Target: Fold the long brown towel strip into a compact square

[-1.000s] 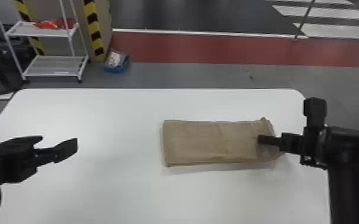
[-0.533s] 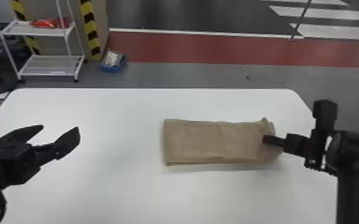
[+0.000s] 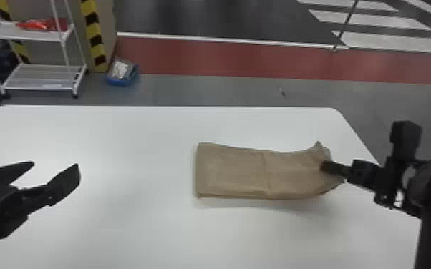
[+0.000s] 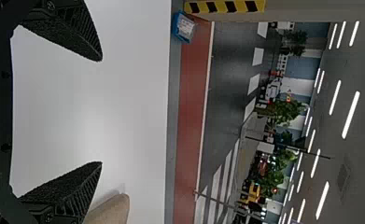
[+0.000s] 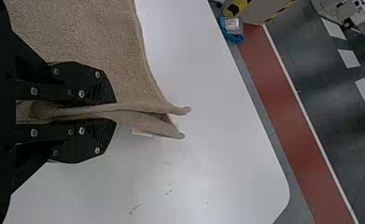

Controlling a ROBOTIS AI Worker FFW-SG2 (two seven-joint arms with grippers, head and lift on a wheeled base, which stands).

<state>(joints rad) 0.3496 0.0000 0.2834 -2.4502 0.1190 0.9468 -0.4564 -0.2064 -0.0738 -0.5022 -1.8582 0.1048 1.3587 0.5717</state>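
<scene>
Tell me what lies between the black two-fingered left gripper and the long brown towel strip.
Bare white tabletop is all that lies between the left gripper and the brown towel strip, as the head view shows.

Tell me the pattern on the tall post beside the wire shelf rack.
Yellow and black diagonal stripes; the post shows best in the head view.

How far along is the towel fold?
Partway. The towel already lies as a layered rectangle on the table. In progress: the right hand grips its right end; the left hand is open and empty. Left to do: the shape is oblong, so probably at least one more fold.
</scene>
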